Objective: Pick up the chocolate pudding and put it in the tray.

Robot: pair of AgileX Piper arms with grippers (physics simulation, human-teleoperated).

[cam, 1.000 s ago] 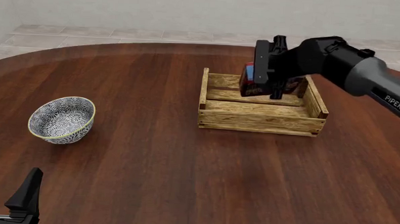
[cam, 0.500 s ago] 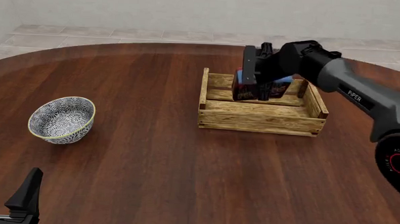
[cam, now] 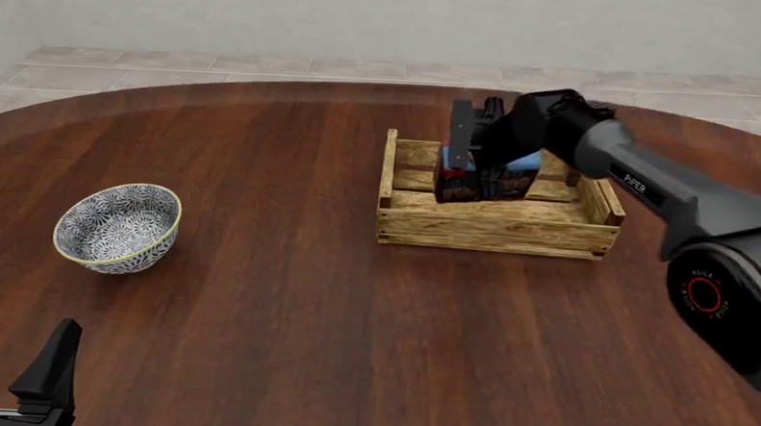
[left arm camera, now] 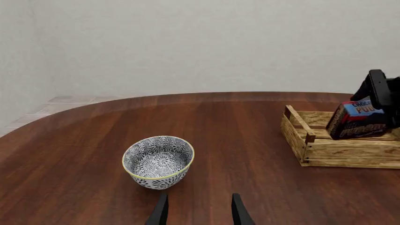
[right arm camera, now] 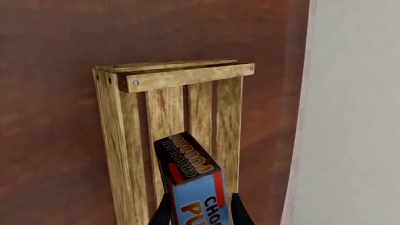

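The chocolate pudding (cam: 474, 185) is a small carton with a blue band and a dark brown lower part. It hangs tilted, low inside the tray (cam: 495, 232), near its back left part. My right gripper (cam: 479, 164) is shut on the carton, coming in from the right. In the right wrist view the chocolate pudding (right arm camera: 190, 183) sits between the fingers above the tray's slatted floor (right arm camera: 168, 122). Whether it touches the floor I cannot tell. The left wrist view shows the carton (left arm camera: 361, 119) over the tray (left arm camera: 350, 152). My left gripper (cam: 15, 365) stands open at the near left edge, holding nothing.
A round blue-white patterned bowl (cam: 117, 227) stands on the left of the dark wooden table (cam: 285, 344); it is ahead of my left gripper (left arm camera: 198, 213) in the left wrist view (left arm camera: 158, 161). The right arm (cam: 664, 201) stretches over the tray's right side.
My right gripper has moved left and down with the chocolate pudding, from above the tray's back rim to low inside it. The left arm has not moved.
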